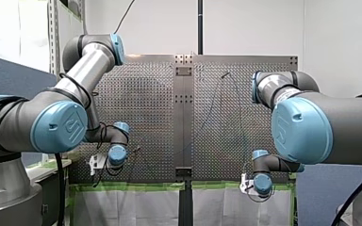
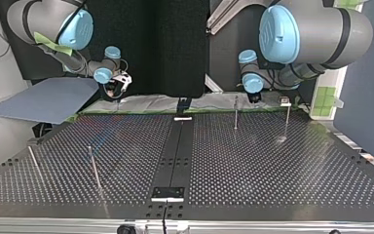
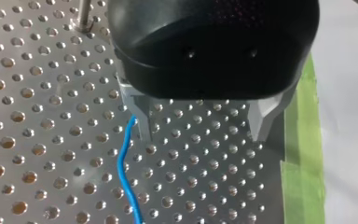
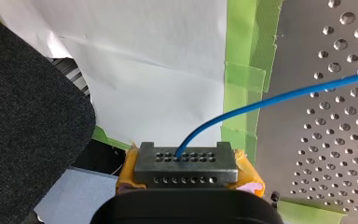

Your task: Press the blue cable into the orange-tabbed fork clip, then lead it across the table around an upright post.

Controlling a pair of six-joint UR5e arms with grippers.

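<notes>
Blue cable [image 4: 270, 99] clamped in right gripper [image 4: 185, 158] over paper [image 4: 144, 70].

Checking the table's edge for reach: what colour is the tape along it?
Green tape, clearest in the right wrist view.

Legible mark: a stylised UR logo, embossed on the big blue joint cap [image 1: 59, 127] of the left arm, left of the perforated table [image 1: 146, 117] in front view. A similar mark on the right arm's cap [image 1: 296, 126], right of the table, is legible too. Other views: no legible txt, nos. or labels.
</notes>
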